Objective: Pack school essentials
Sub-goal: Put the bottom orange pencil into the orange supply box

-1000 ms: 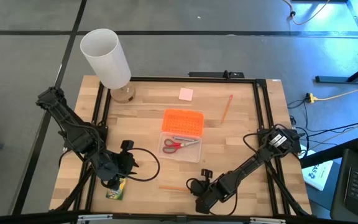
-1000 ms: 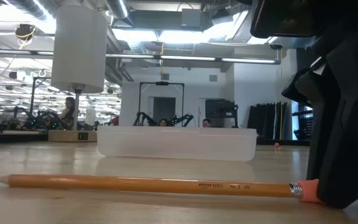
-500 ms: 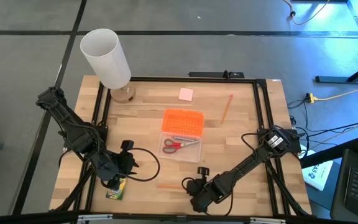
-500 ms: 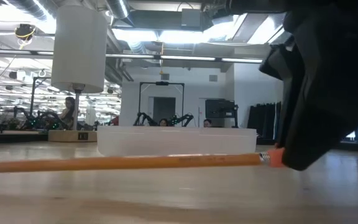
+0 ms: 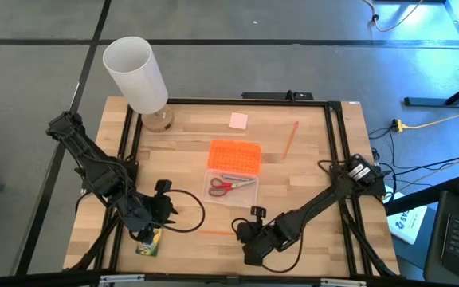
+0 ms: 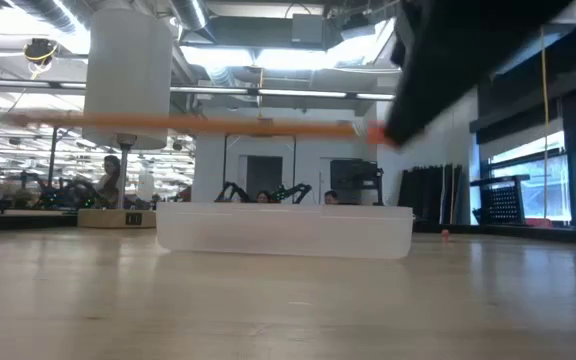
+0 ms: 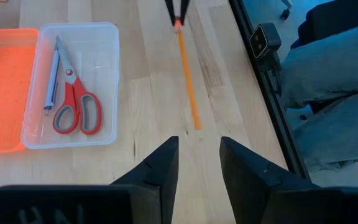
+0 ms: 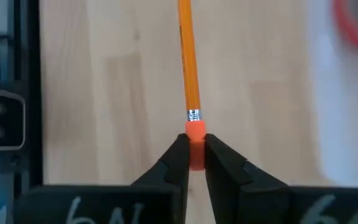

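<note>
My right gripper (image 5: 241, 233) hovers over the table's near middle, shut on an orange pencil (image 5: 215, 232) that shows high in the low view (image 6: 188, 123). My left gripper (image 7: 197, 163) is open and waits over the near left part of the table, by the green-and-yellow crayon box (image 5: 148, 242) lying flat on the wood. The clear box (image 5: 249, 195) holds the red-handled scissors (image 5: 221, 186) and the grey pen (image 5: 241, 179). A second pencil (image 5: 291, 139) and the pink sticky-note pad lie on the far part of the table. My right gripper pinches the pencil's orange eraser end (image 8: 195, 144) between its two fingertips (image 8: 178, 155). The fingers come from the table's right and lie in line with the pencil, which sticks out ahead toward the table's left. The pencil is lifted clear of the table and nearly level (image 6: 376, 132).
The orange lid (image 5: 234, 156) lies against the clear box's far side. A tall white cylinder (image 5: 136, 76) stands at the far left corner. A black frame (image 5: 337, 143) edges the table. Bare wood lies between the box and the near edge.
My right gripper has risen and moved a little toward the table's left, staying shut on the pencil's eraser end. The pencil, lying on the table a second ago, is now lifted clear and stays nearly level.
</note>
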Available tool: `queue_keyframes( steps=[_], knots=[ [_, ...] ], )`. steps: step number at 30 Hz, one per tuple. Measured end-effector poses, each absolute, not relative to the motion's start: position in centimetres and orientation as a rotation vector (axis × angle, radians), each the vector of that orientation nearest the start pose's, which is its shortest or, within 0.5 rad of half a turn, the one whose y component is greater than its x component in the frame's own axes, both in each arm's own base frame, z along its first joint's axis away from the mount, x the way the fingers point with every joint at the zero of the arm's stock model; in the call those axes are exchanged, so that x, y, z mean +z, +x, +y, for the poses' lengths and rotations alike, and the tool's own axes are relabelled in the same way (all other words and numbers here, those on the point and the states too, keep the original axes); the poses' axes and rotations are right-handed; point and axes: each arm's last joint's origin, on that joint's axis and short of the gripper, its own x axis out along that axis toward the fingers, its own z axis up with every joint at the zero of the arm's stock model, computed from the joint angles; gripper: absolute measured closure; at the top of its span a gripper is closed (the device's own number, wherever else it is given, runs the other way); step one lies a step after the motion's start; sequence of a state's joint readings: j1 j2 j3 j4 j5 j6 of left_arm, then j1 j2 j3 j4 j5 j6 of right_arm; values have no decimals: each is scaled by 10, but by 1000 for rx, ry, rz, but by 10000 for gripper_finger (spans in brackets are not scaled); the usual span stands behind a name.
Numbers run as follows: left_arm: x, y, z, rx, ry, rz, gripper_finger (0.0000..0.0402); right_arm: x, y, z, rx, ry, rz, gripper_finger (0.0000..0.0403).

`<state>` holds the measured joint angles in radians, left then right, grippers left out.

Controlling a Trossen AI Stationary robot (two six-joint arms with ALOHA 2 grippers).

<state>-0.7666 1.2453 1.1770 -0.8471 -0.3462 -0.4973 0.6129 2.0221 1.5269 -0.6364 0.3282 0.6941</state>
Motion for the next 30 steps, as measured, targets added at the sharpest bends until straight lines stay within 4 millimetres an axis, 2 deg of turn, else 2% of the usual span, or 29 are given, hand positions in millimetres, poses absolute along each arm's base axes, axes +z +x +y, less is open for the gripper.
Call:
queue_keyframes(
  steps=[5,10,16,21,30],
  knots=[
    [322,181,-161,-184,21,845,291,217,343,215,-187,86,993,361],
    [322,181,-161,-184,20,844,291,235,338,186,-283,14,1018,361],
    [322,181,-161,-183,20,840,291,235,346,153,-311,-84,1104,361],
    [322,182,-161,-182,20,839,291,233,349,127,-389,-85,1175,361],
    [322,182,-161,-177,22,837,291,228,352,107,-438,-76,1215,361]
  ],
)
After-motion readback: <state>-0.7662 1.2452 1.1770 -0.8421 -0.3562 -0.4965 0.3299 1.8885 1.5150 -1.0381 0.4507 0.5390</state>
